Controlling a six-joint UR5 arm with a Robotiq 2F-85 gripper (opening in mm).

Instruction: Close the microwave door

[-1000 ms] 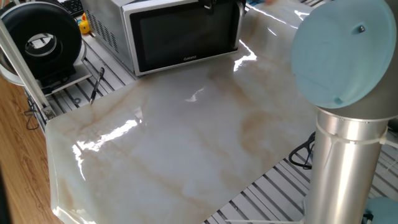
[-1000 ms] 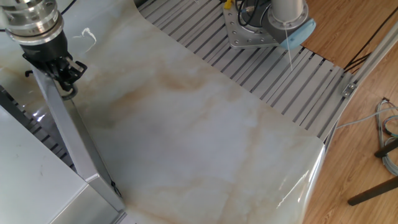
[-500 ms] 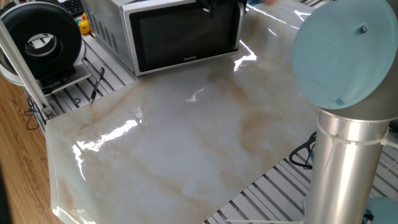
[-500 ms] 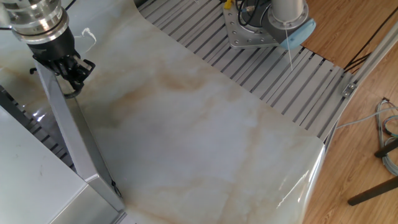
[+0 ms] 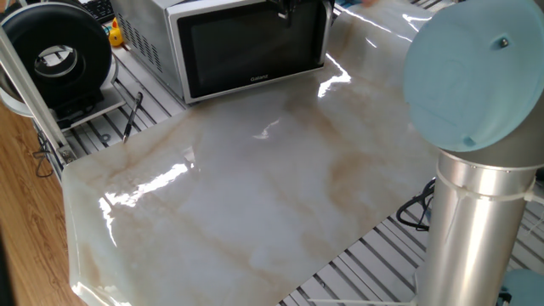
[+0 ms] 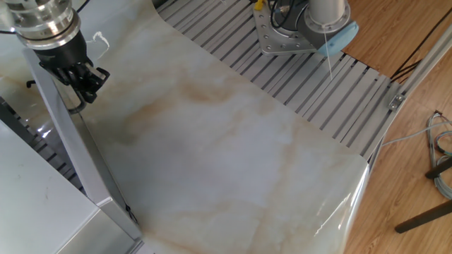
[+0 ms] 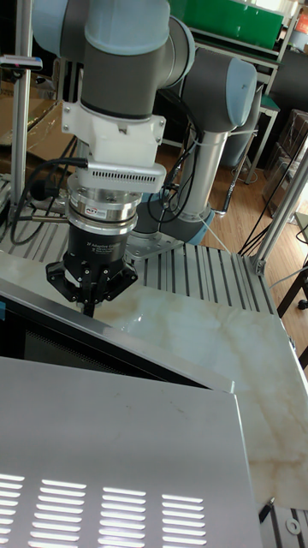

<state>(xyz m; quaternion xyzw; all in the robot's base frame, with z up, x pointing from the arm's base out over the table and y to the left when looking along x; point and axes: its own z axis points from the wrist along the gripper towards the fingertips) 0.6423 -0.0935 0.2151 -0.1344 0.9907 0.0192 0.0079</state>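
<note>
The arm (image 7: 128, 103) is held upright, wrist downward; the gripper (image 7: 89, 301) is pointed down, fingers drawn together.

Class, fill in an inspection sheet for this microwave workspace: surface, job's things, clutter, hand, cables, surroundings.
Surface: glossy marble-look sheet, bare, with glare streaks.
Job's things: microwave at the far edge; door stands partly open.
Clutter: black spool device and yellow toy beside the microwave.
Hand: hand at the door's top edge; contact unclear, fingers look shut.
Cables: loops at the arm base; more on the floor.
Surroundings: slatted metal bench, wood floor.
</note>
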